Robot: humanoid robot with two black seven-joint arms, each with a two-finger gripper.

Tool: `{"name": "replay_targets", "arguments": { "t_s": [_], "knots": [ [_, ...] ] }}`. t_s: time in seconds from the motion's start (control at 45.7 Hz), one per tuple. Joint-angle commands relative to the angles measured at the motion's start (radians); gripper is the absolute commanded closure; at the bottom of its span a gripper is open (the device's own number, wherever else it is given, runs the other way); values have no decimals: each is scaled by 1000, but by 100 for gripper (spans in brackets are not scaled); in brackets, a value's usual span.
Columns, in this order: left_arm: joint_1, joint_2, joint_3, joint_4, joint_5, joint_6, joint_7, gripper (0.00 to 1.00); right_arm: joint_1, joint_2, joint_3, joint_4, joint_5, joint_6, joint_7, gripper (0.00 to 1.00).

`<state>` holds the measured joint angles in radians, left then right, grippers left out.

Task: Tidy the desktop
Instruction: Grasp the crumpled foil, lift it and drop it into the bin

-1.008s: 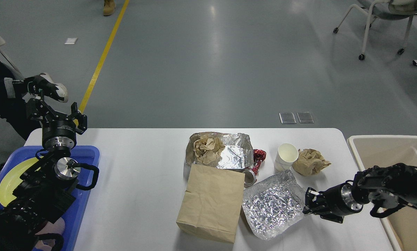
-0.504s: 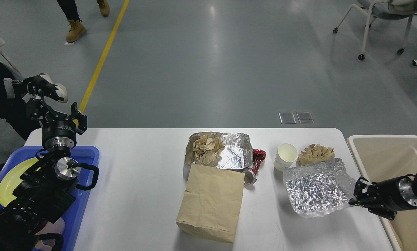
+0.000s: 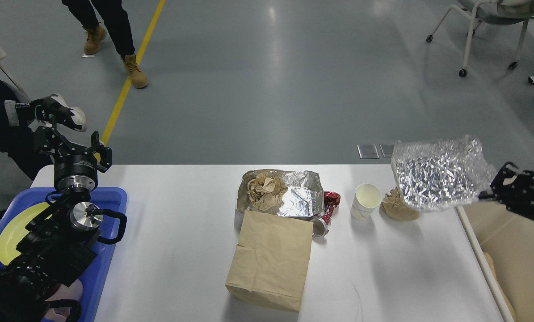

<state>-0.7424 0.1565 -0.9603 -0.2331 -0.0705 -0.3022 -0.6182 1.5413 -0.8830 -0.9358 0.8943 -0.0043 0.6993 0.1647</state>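
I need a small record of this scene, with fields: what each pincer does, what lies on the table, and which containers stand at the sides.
right pincer: shut on the crinkled silver foil sheet, held lifted above the table's right end
left pincer: open, holds nothing, above the blue plastic tray
white desktop: flat brown paper bag, foil container with crumpled brown paper, crushed red can, white paper cup, crumpled brown paper ball
left side: blue tray with yellow plate
right side: beige rectangular bin
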Motion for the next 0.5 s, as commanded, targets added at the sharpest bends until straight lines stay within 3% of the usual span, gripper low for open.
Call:
{"name": "replay_targets", "arguments": {
  "t_s": [0.0, 0.241, 0.372, 0.482],
  "knots": [
    [0, 0, 0, 0, -2, 0, 0, 3, 167, -4, -35, -6, -2, 0, 1, 100],
    [0, 0, 0, 0, 0, 0, 0, 3, 258, -2, -35, -31, 0, -12, 1, 100],
    [0, 0, 0, 0, 0, 0, 0, 3, 195, 1, -37, -148, 10, -37, -1, 100],
    [0, 0, 0, 0, 0, 0, 0, 3, 25, 4, 1, -274, 15, -101, 1, 100]
  ]
}}
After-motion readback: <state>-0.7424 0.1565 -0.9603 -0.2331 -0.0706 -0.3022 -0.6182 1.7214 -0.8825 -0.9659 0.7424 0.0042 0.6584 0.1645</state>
